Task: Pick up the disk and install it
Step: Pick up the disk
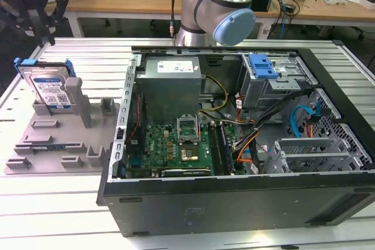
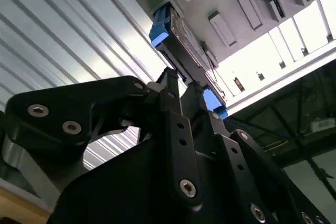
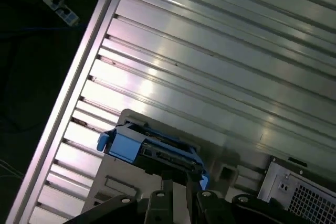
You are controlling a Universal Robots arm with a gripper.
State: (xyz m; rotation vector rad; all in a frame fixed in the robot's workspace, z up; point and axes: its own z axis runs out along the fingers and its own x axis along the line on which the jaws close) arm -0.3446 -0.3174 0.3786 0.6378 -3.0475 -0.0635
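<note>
At the exterior view's left, the gripper (image 1: pixel 44 33) hangs in open air above the disk (image 1: pixel 51 89), apart from it and holding nothing. It is nearly closed. The disk stands upright on its short edge in a slot at the far left of a gray holder (image 1: pixel 64 139), label facing the near side. Its top edge and blue rails are free, and a gray post (image 1: pixel 74 95) stands just beside its right edge. Both wrist views look past the gripper (image 2: pixel 181 82) (image 3: pixel 178 187) down to the disk (image 2: pixel 181 43) (image 3: pixel 152 148). Bare slatted table (image 1: pixel 88 57) lies left of and beyond the holder, and the first wrist view shows the table's edge near the disk. The holder's right edge sits just beside the left wall of the open case (image 1: pixel 234 203). The arm (image 1: pixel 225 4) rises beyond the case. A blue-fronted bay (image 1: pixel 262 65) sits in its far right part.
</note>
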